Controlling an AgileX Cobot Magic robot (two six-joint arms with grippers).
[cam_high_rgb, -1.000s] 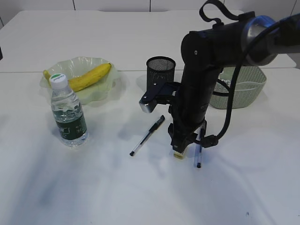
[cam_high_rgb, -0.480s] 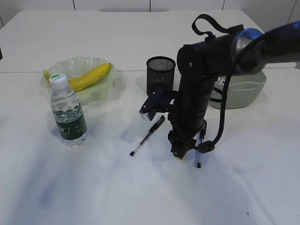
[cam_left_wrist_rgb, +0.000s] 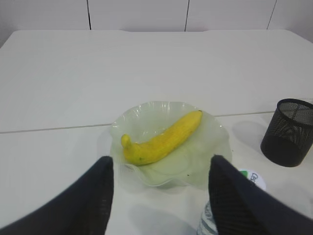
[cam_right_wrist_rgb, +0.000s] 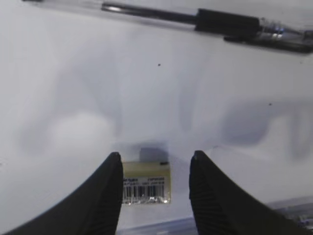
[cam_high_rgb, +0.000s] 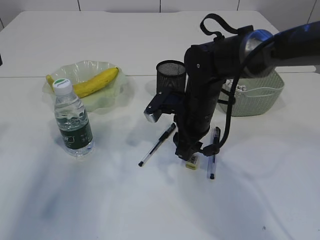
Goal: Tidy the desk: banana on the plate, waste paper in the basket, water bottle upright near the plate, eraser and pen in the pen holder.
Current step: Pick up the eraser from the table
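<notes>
My right gripper is open and points down over the small yellow eraser, which lies on the table between its fingers, closer to the left finger. A black pen lies to its left and a blue pen to its right. The black mesh pen holder stands behind. The banana lies on the green plate. The water bottle stands upright in front of the plate. My left gripper is open and empty, facing the plate.
A pale green basket stands at the right, partly hidden by my right arm, with something pale inside. The bottle's cap shows beside the left gripper's right finger.
My right arm has shifted left and come down a little. The eraser stays on the table and now shows just right of the gripper's tip. Nothing else has moved.
</notes>
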